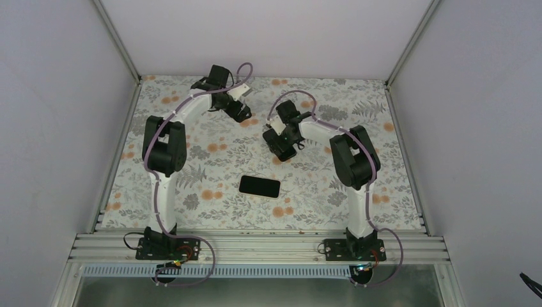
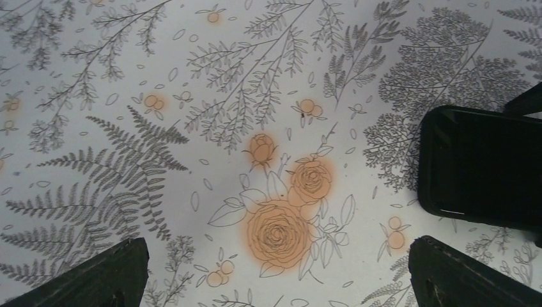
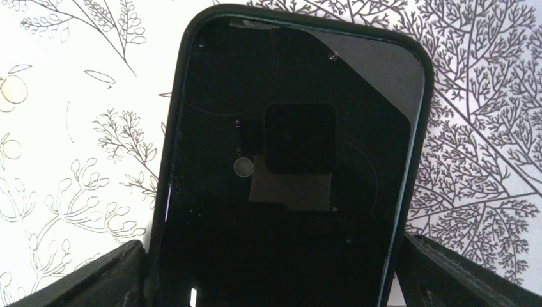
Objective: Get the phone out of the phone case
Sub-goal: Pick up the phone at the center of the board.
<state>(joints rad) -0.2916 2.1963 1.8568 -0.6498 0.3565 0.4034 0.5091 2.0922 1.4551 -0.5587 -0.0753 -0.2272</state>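
A black phone (image 1: 259, 186) lies flat and alone at the middle of the flowered table. The black phone case (image 3: 294, 128), with a raised rim and a glossy inside, lies under my right gripper (image 1: 286, 148). In the right wrist view that gripper (image 3: 273, 268) is open, one finger close along each long edge of the case. My left gripper (image 1: 241, 114) hovers at the back of the table. It is open and empty over bare cloth in the left wrist view (image 2: 278, 268). One end of the case (image 2: 479, 166) shows at the right of that view.
The table (image 1: 192, 204) is walled by grey panels on three sides, with metal rails along its edges. Both arm bases are bolted at the near edge. Both grippers are close together at the back middle.
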